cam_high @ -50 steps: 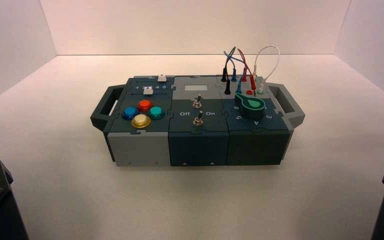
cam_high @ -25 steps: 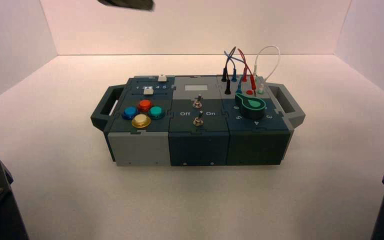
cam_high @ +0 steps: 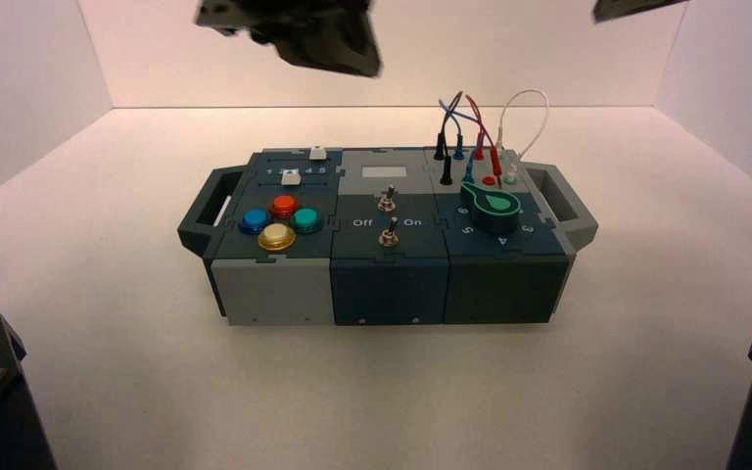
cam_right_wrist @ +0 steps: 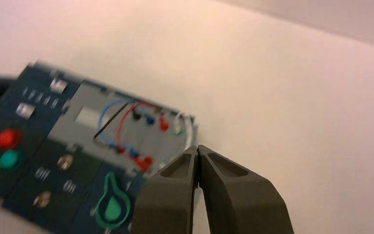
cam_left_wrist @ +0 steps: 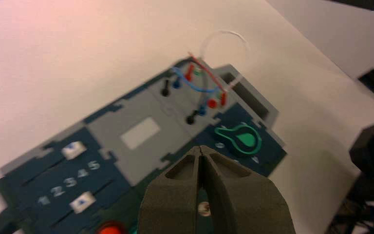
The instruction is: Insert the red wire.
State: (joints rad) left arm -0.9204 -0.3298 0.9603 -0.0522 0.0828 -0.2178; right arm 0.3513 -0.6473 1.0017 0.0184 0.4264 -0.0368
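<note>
Your left end effector (cam_left_wrist: 200,148) and right end effector (cam_right_wrist: 198,148), pinched closed and empty, hang above the box (cam_high: 387,284), while your red wire (cam_high: 476,107) arches at its far right, one plug seemingly still to be seated.

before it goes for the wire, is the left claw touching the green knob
Apart. The high view shows the left claw up beyond the box's far edge, while the green knob sits near its right end, with box panel between.

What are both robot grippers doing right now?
Left gripper: closed, holding nothing, above the box.
Right gripper: closed, empty, above the box.
</note>
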